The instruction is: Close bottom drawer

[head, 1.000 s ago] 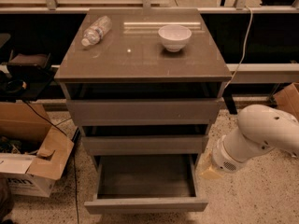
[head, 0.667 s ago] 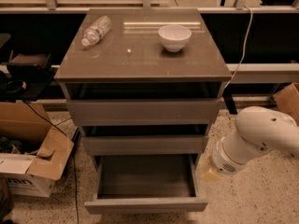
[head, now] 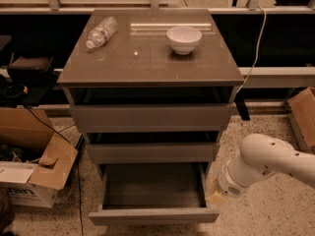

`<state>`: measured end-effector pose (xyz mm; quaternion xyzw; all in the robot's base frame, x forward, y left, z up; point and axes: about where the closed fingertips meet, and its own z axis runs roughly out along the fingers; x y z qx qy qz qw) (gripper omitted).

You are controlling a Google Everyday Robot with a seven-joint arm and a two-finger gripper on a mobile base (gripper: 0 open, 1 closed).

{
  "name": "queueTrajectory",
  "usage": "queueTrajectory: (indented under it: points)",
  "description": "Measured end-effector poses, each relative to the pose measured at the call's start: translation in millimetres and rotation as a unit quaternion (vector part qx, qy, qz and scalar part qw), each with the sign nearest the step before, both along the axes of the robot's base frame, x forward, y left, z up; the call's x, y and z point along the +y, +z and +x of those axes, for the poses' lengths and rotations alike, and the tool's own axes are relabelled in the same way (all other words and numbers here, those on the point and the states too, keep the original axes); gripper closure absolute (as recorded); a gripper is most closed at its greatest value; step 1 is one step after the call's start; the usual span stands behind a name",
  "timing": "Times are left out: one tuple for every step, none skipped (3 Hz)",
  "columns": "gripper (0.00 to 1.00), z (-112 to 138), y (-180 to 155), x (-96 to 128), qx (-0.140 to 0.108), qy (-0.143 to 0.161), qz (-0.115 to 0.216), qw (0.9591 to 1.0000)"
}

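The bottom drawer (head: pixel 153 214) is the lowest of three grey-brown drawers and stands pulled far out, its shallow box empty. The middle drawer (head: pixel 152 152) and the taller top drawer (head: pixel 150 117) stick out only a little. My white arm (head: pixel 268 163) comes in from the right. Its gripper (head: pixel 215 195) sits low, right beside the right front corner of the bottom drawer, at the outside of its side wall.
A white bowl (head: pixel 184 38) and a lying plastic bottle (head: pixel 100 32) rest on the cabinet top (head: pixel 147 63). An open cardboard box (head: pixel 34 176) stands on the floor at the left, another box (head: pixel 302 114) at the right. A cable (head: pixel 253 53) hangs behind.
My arm and gripper have sunk a little lower beside the drawer's right front corner. The bottom drawer stands as far out as before.
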<state>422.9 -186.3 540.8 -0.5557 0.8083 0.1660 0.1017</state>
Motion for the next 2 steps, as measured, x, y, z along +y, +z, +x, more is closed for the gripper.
queueTrajectory:
  points:
    - [1.00, 0.0, -37.9, 0.9, 0.014, -0.006, 0.014, 0.9998]
    - [1.00, 8.1, -91.0, 4.7, 0.028, -0.018, 0.004, 0.9994]
